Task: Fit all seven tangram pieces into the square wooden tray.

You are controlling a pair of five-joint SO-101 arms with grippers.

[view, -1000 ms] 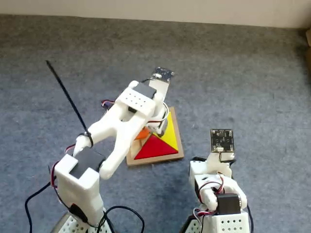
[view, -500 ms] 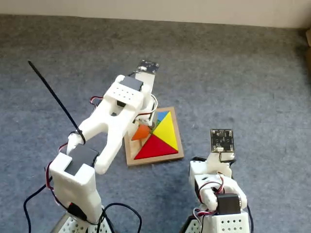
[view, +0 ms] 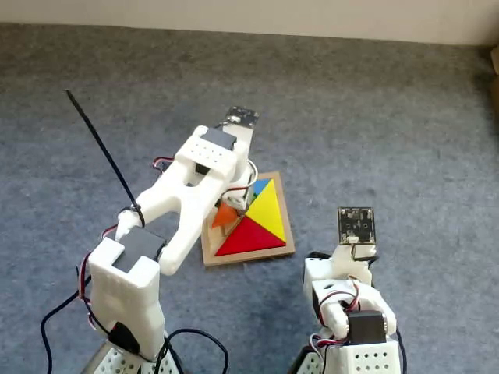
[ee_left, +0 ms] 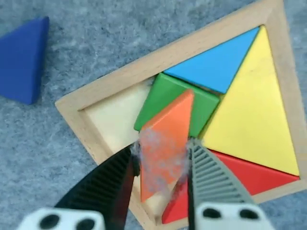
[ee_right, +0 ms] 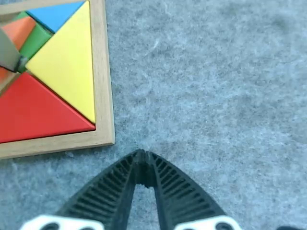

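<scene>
L gripper is clamped on the orange piece, gripped across its two long edges and held tilted above the bare corner of the tray, tip over the green piece. I judge it light, stiff wood w/ smooth painted faces, so slip-prone; an edge-to-edge hold near mid-length suits. R gripper is pinched together on nothing, over carpet beside the tray. Dark blue triangle lies outside.

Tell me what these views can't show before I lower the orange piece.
High view: the left arm covers most of the orange piece and the tray's empty slot.
Left wrist view: the left gripper and orange piece hide the floor beneath; contact cannot be told.
Left wrist view: the picture's edge cuts the dark blue triangle.
Right wrist view: the edge cuts the tray.
</scene>
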